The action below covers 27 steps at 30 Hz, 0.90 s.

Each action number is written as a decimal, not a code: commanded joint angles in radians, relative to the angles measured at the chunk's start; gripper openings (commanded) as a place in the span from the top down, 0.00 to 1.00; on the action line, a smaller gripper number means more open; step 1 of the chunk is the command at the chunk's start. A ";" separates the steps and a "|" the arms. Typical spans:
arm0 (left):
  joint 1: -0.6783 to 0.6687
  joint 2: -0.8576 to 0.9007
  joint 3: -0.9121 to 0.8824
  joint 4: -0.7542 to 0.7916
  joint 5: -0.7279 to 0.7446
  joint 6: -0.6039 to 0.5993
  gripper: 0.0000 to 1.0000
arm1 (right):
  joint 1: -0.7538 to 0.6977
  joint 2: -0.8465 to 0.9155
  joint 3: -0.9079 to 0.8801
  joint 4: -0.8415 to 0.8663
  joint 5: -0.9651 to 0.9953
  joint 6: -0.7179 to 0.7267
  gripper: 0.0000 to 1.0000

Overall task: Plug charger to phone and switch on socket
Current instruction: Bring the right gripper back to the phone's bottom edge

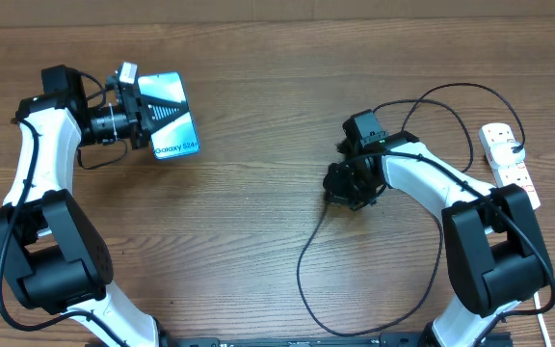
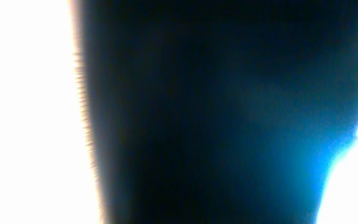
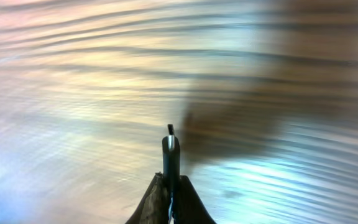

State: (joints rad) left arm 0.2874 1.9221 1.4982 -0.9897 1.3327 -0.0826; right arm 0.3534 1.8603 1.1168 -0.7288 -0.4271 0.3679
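The phone (image 1: 170, 118), blue screen reading "Galaxy S24", is held tilted above the table at the upper left in my left gripper (image 1: 145, 114), which is shut on it. In the left wrist view the phone (image 2: 229, 112) fills the frame as a dark blue blur and the jaws are hidden. My right gripper (image 1: 347, 185) is at mid-table, shut on the charger's connector tip (image 3: 170, 146), which sticks out beyond the closed fingers (image 3: 171, 186). The black charger cable (image 1: 302, 260) loops over the table toward the socket (image 1: 509, 159), a white power strip at the right edge.
The charger cable (image 1: 451, 92) arcs behind the right arm to the strip and loops low toward the front edge. The socket's white cord (image 1: 543, 318) runs down the right side. Bare wooden table (image 1: 249, 212) lies between the two arms.
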 commanded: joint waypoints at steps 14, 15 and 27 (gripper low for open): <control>-0.058 -0.026 0.009 -0.004 0.247 0.098 0.95 | 0.286 -0.103 0.031 0.684 -0.798 0.225 0.96; -0.058 -0.026 0.009 -0.004 0.248 0.093 0.95 | 0.295 -0.103 0.031 0.736 -0.795 0.270 0.96; -0.103 -0.026 0.009 -0.049 0.248 0.053 0.95 | 0.309 -0.102 0.031 0.957 -0.662 0.501 0.96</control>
State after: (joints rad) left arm 0.2142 1.9221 1.4982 -1.0332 1.5326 -0.0269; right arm 0.6613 1.7775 1.1332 0.2119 -1.1149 0.8158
